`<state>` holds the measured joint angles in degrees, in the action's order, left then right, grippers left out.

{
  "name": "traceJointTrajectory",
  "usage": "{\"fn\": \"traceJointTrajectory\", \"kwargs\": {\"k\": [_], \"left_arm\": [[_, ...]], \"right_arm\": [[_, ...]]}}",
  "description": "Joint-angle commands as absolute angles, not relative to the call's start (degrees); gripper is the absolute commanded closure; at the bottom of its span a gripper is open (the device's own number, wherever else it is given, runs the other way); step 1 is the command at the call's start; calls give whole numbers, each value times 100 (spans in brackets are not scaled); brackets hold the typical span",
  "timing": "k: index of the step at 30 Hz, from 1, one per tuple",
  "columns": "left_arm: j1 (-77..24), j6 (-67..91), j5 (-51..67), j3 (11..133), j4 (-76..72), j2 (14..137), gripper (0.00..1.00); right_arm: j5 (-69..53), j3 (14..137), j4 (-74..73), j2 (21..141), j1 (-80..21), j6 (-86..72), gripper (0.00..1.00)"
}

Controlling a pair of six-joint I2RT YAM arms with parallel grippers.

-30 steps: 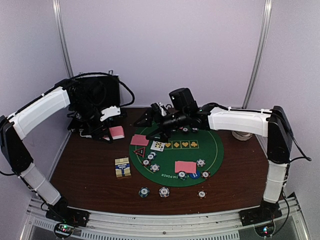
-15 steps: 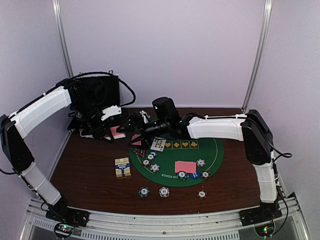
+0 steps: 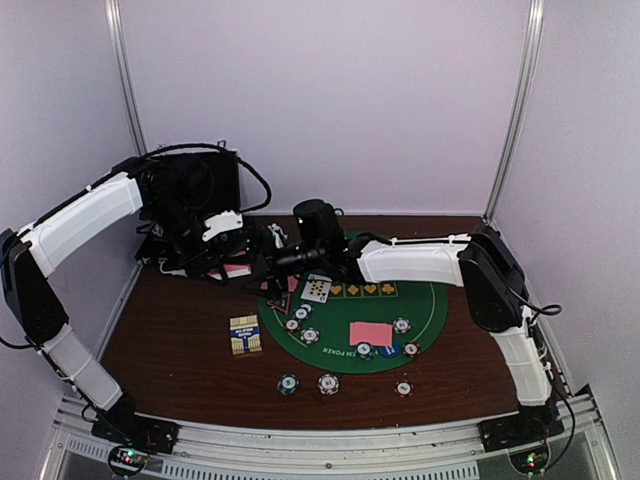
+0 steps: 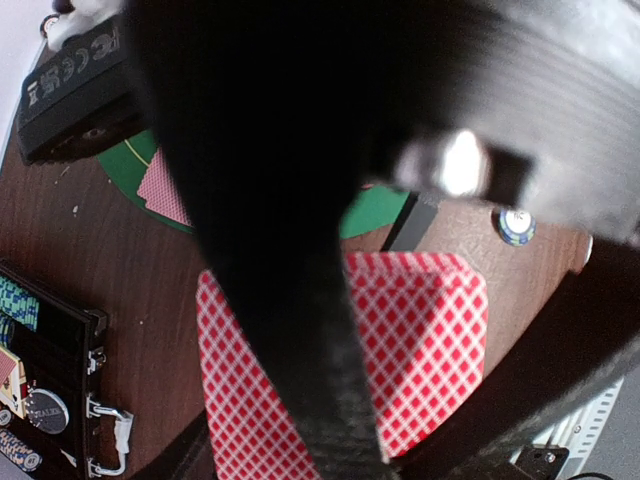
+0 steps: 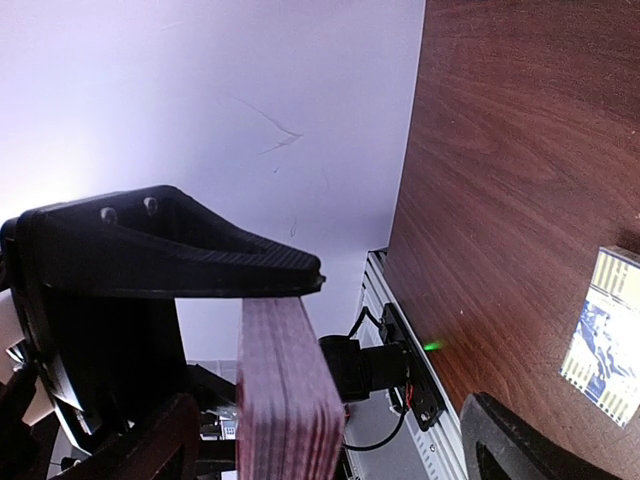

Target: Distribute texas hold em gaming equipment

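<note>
Pink-backed playing cards, a thick deck (image 4: 430,340), sit clamped in the left gripper (image 3: 215,262) just above the far-left part of the table, in front of the black case (image 3: 195,185) and off the edge of the green felt mat (image 3: 425,300). The right gripper (image 3: 262,262) reaches across the mat to meet it, and its jaws stand wide apart. In the right wrist view the edge of the deck sits between them, with one finger close against one face of the stack; whether it touches I cannot tell. A face-down pair (image 3: 370,333), a face-up card (image 3: 316,290), the triangle marker (image 3: 279,303) and several poker chips (image 3: 328,383) are laid out on and near the mat, and a small card box (image 3: 245,334) lies beside it. The step looks like taking one card off the deck to deal. To do it well, the left clamp should hold firm while the right jaws close on the outermost card alone, near a free edge. That card should then slide off flat along the deck's face rather than be pulled away. Too deep a bite would likely lift several cards or drag the stack out of the left grip.
</note>
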<state>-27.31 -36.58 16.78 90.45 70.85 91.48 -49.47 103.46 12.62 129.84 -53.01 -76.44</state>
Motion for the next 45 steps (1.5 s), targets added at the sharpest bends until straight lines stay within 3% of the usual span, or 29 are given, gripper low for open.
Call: {"fn": "traceJointTrajectory", "kwargs": {"k": [1,29,45], "left_arm": [[-2689,-3708,1804,9237,7023,9149,100],[-2689,-3754,1745,9256,7023,9086,100],[-2689,-3757,1707,9194,7024,9079,100]], "right_arm": [[-4888,10706,1429,13167,-5335,-7786,7],[-4951,10041,796,12771,-4866,-7361,32],[-5137,9919,1111,12217,-4716,-7537,72]]}}
